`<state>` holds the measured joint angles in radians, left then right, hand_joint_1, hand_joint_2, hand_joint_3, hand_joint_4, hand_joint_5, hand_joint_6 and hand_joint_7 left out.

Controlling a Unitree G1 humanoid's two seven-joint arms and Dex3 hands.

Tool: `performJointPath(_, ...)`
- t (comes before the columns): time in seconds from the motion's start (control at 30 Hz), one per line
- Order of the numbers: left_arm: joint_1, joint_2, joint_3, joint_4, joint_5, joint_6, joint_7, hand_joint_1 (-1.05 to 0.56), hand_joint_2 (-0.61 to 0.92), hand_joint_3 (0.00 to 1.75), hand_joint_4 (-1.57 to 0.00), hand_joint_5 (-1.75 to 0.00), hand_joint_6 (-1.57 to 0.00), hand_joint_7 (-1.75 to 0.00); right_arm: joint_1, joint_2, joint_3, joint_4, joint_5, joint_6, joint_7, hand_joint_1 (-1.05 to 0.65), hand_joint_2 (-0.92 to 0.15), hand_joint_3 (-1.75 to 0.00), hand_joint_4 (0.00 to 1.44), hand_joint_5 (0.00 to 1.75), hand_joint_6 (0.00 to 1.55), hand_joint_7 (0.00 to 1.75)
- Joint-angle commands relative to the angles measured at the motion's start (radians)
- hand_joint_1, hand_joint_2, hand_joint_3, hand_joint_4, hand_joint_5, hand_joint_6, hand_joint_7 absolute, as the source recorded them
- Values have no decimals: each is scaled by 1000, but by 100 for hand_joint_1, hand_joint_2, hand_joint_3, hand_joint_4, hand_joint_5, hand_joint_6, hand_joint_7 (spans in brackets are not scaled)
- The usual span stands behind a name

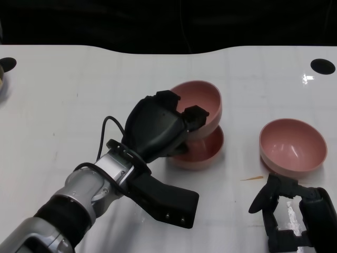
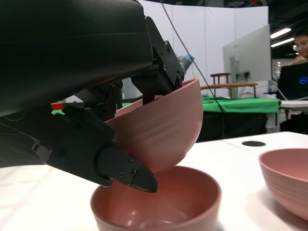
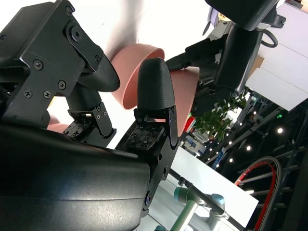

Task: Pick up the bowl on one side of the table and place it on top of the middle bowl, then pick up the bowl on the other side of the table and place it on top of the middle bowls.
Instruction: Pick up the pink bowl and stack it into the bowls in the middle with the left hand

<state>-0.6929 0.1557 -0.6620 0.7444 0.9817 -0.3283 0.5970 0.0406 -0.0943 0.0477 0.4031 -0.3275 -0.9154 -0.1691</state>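
Note:
My left hand [image 1: 160,129] grips a pink bowl [image 1: 200,103] by its rim and holds it tilted just above the middle pink bowl [image 1: 202,153]. In the left wrist view the held bowl [image 2: 163,125] hangs over the middle bowl [image 2: 159,204], its bottom inside that bowl's rim; contact is unclear. A third pink bowl [image 1: 292,146] stands upright at the right. My right hand [image 1: 295,213] sits just in front of that bowl with fingers apart, holding nothing. The right wrist view shows its fingers [image 3: 156,96] spread before a pink bowl [image 3: 139,67].
A thin wooden stick [image 1: 251,178] lies on the white table [image 1: 63,105] left of my right hand. Two dark round holes [image 1: 322,66] sit at the table's far corners. A person [image 2: 298,57] sits at a desk beyond the table in the left wrist view.

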Motion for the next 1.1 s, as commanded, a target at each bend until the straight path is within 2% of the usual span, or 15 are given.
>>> performJointPath(0.03, -29, -6, -5, 24, -10, -3, -25, -28, 85, 8, -91, -175, -101, -93, 8, -16, -4, -5, 16, -2, 1, 9, -15, -162, 89, 163, 87, 128)
performJointPath(0.1, -34, -15, -8, 33, -12, 0, -45, -29, 85, 8, -90, -175, -99, -90, 9, -15, -3, -5, 21, -2, 4, 9, -16, -162, 88, 164, 87, 129)
performJointPath(0.13, -37, -18, -12, 36, -13, 8, -74, -30, 85, 6, -88, -175, -102, -77, 11, -15, -3, -7, 17, -1, 2, 9, -16, -162, 88, 164, 87, 129)
performJointPath(0.2, -40, -19, -15, 35, -14, 18, -110, -31, 86, 5, -86, -175, -104, -66, 13, -14, -3, -11, 10, 0, -1, 9, -16, -162, 88, 164, 87, 129)
performJointPath(0.3, -39, -19, -14, 30, -15, 23, -124, -31, 87, 4, -85, -175, -105, -62, 13, -14, -3, -12, 9, 0, -1, 10, -16, -162, 88, 163, 87, 129)
performJointPath(0.33, -43, -3, -25, 5, -3, 41, -194, -31, 87, 4, -85, -175, -106, -61, 12, -12, -2, -14, 9, 1, -1, 10, -16, -162, 88, 163, 87, 129)
performJointPath(0.37, -44, 14, -39, -26, 18, 65, -255, -38, 90, 9, -67, -109, -81, -35, 12, -10, -1, -14, 12, 1, -1, 9, -15, -162, 89, 164, 87, 129)
performJointPath(0.4, -43, 28, -49, -59, 35, 88, -307, -43, 91, 13, -62, -73, -71, -20, 10, -9, -1, -13, 12, 0, -1, 10, -15, -162, 89, 164, 87, 129)
performJointPath(0.43, -39, 39, -56, -91, 48, 108, -348, -50, 92, 16, -55, -43, -59, -9, 9, -8, 0, -12, 13, -1, -2, 10, -15, -162, 89, 165, 87, 129)
performJointPath(0.5, -28, 49, -59, -135, 59, 132, -389, -57, 92, 20, -48, -25, -50, -2, 9, -9, -1, -10, 14, -2, -1, 10, -15, -162, 89, 165, 87, 129)
performJointPath(0.63, -14, 65, -56, -193, 55, 152, -461, -69, 92, 27, -39, -15, -41, 0, 10, -10, -1, -14, 10, -2, -3, 10, -14, -163, 89, 164, 87, 128)
performJointPath(0.73, -6, 71, -56, -222, 59, 174, -507, -78, 92, 39, -32, -10, -36, 0, 11, -9, 1, -17, 16, -1, 1, 9, -15, -162, 89, 163, 87, 128)
performJointPath(0.97, 13, 82, -38, -280, 39, 194, -576, -81, 92, 45, -28, -7, -33, 0, 9, -10, 1, -13, 19, -5, 1, 9, -15, -162, 89, 163, 88, 128)
performJointPath(1.0, 20, 89, -29, -306, 26, 197, -602, -89, 92, 53, -22, -4, -24, 0, 8, -10, 1, -10, 20, -7, 1, 10, -15, -163, 89, 163, 87, 128)
performJointPath(1.1, 33, 98, -17, -347, 13, 206, -640, -94, 92, 59, -18, -3, -19, 0, 7, -11, 1, -8, 20, -9, 1, 10, -16, -163, 89, 162, 87, 128)
